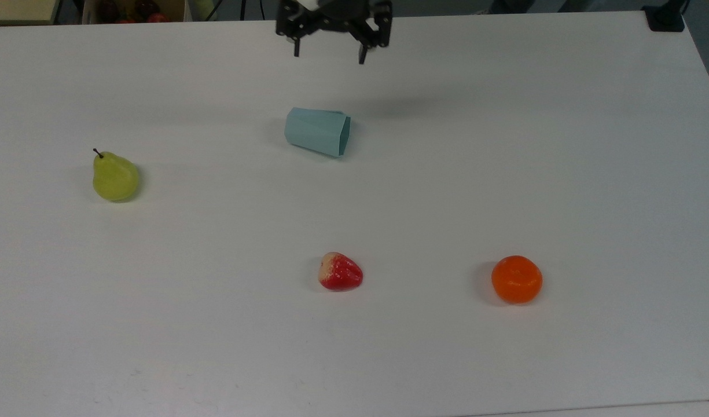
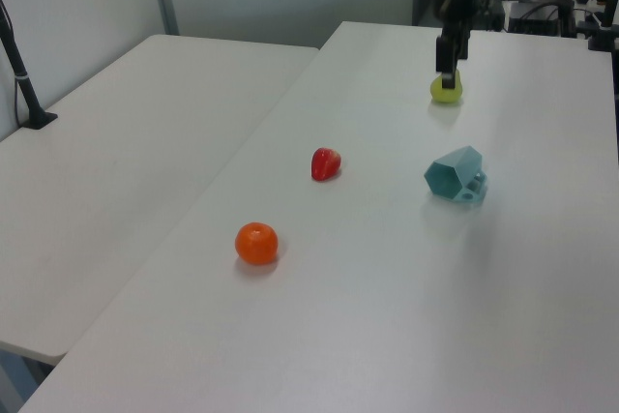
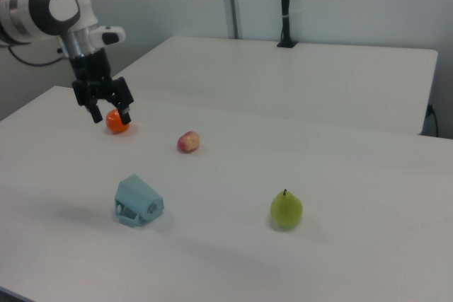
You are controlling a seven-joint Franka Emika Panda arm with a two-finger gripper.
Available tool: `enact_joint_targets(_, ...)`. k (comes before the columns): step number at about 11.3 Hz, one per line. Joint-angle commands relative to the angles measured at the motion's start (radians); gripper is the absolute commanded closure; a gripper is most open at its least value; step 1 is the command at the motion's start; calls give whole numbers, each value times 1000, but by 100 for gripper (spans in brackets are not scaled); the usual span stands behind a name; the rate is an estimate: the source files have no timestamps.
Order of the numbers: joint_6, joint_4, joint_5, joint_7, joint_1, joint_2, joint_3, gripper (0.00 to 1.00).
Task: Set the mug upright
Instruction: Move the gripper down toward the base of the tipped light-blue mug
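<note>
Gripper up off table, pointing down, 2 fingers spread, holding nothing. Mug on side mid-table, mouth toward top view's right, apart from gripper.

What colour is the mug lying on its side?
Pale teal-blue all over, with no pattern; the mug shows best in the top view.

Pale teal mug, orange tangerine

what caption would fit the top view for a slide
Open gripper above the table's far edge, short of the tipped-over mug; pear, strawberry and orange spread around.
</note>
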Motion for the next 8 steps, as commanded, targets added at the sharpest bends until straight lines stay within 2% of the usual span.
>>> enact_joint_targets(1, -10, -12, -157, 158, 69, 78, 25, 0)
enact_joint_targets(5, -10, -41, -314, 314, 146, 200, 25, 0)
enact_joint_targets(8, -7, -38, -354, 356, 163, 264, 25, 0)
